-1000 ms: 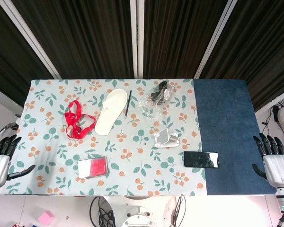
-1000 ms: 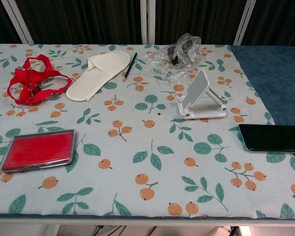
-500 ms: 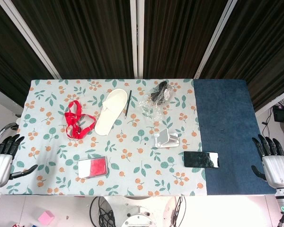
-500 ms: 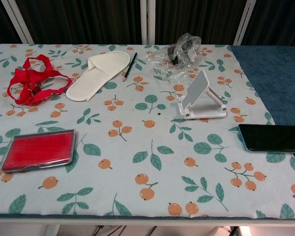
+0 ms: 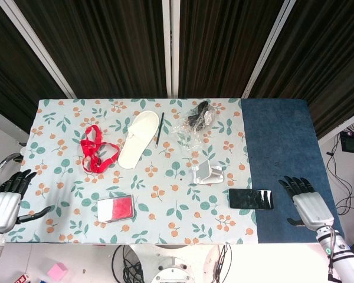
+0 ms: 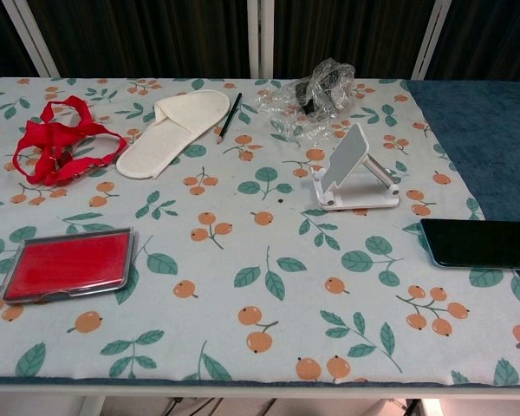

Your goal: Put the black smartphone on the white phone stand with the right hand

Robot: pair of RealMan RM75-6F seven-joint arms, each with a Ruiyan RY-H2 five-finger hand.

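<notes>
The black smartphone [image 5: 251,198] lies flat, screen up, across the edge between the floral cloth and the blue mat [image 5: 283,153]; the chest view has the smartphone [image 6: 481,243] at the right edge. The white phone stand [image 5: 207,173] stands just up-left of it, and the same stand [image 6: 355,172] is empty in the chest view. My right hand [image 5: 307,204] hovers over the blue mat's front right, fingers spread, a short gap right of the phone. My left hand [image 5: 5,201] is over the table's left edge, fingers apart, holding nothing. Neither hand shows in the chest view.
On the floral cloth lie a red case [image 5: 115,208], a red strap [image 5: 95,148], a white slipper [image 5: 137,138], a pencil [image 5: 159,130] and crumpled clear plastic [image 5: 193,122]. The table's front edge [image 6: 243,383] runs close below the phone.
My right hand has moved left and inward from beyond the table's right edge onto the blue mat, closer to the phone. The left hand has slid slightly down. Objects have not moved.
</notes>
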